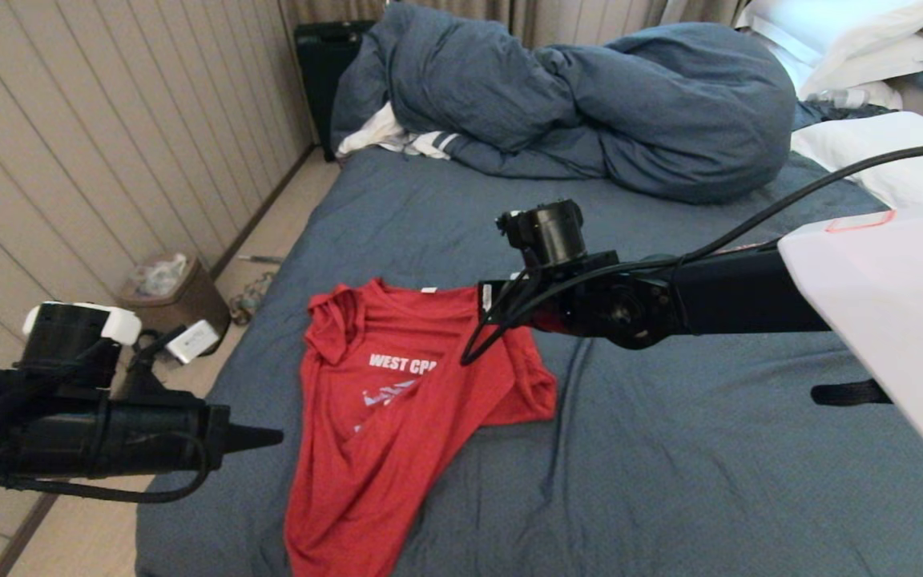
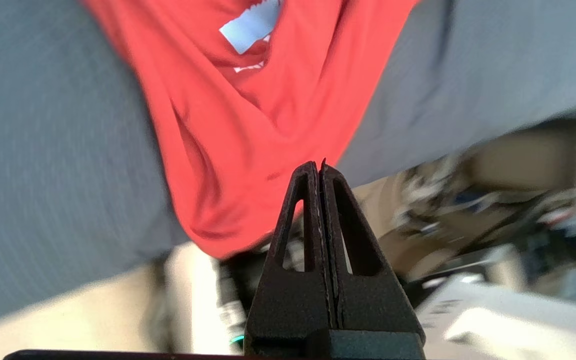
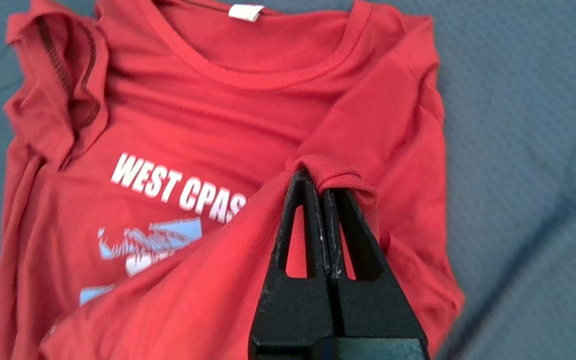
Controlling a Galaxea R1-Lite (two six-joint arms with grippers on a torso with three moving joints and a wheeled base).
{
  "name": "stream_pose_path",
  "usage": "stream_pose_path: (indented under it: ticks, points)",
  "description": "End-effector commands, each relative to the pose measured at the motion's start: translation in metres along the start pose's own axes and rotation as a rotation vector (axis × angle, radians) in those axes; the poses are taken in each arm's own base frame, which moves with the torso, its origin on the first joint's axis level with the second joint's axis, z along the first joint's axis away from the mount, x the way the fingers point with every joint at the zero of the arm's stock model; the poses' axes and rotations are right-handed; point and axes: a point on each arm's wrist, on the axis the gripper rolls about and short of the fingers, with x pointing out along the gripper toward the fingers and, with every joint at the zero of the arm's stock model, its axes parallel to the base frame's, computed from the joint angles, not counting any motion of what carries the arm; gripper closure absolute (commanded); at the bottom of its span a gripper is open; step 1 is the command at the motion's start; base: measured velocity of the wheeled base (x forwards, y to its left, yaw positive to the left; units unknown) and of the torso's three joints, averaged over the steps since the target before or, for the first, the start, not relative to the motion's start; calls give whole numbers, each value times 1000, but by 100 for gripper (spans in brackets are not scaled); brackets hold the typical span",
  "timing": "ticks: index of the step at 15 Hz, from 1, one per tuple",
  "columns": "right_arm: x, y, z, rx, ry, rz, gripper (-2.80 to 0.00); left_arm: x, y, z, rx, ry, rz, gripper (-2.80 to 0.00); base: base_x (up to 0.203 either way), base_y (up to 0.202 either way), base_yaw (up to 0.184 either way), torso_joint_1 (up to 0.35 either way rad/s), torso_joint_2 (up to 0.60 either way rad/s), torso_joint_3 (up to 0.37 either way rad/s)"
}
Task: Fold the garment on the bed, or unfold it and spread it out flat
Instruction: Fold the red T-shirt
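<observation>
Bed [image 1: 670,449]: blue-grey sheet. Shirt [image 1: 373,449] lies near its left edge, collar far, hem toward robot, long axis front-to-back. Right gripper [image 3: 321,186] over right sleeve fold, jaws closed, seemingly pinching cloth. Left gripper [image 2: 318,167] beside hem, closed, empty.

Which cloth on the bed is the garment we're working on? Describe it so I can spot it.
Start at the bed with its dark blue-grey sheet. The T-shirt lies near its left edge, partly folded, hem hanging over the near edge. It is the only red cloth, printed "WEST", unlike the white striped cloth under the duvet.
</observation>
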Motion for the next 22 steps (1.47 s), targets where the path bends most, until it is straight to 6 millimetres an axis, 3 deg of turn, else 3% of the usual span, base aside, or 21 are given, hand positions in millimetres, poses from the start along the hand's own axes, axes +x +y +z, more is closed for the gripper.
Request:
stream_pose_path:
  ticks: [1, 6, 10, 13, 18, 19, 22]
  points:
    - [13, 0, -5, 0, 7, -6, 0, 19, 2, 1, 49, 53, 2, 0, 0, 0, 0, 0, 0, 0]
    - [15, 1, -10, -3, 22, 0, 0, 24, -8, -16, 208, 205, -16, 0, 0, 0, 0, 0, 0, 0]
    - [23, 1, -15, -4, 37, 11, 0, 24, 10, -15, 154, 208, 46, 0, 0, 0, 0, 0, 0, 0]
    - [31, 0, -19, -5, 46, 4, 0, 19, 11, -34, 142, 252, 75, 0, 0, 0, 0, 0, 0, 0]
    - [45, -17, -27, 4, 72, -38, 0, 15, 10, -46, 147, 308, 124, 0, 0, 0, 0, 0, 0, 0]
    - [47, -20, -29, 7, 81, -47, 0, 16, 12, -53, 134, 334, 139, -280, 0, 0, 0, 0, 0, 0]
    - [48, -21, -29, 6, 85, -59, 0, 16, 16, -61, 101, 358, 158, -280, 0, 0, 0, 0, 0, 0]
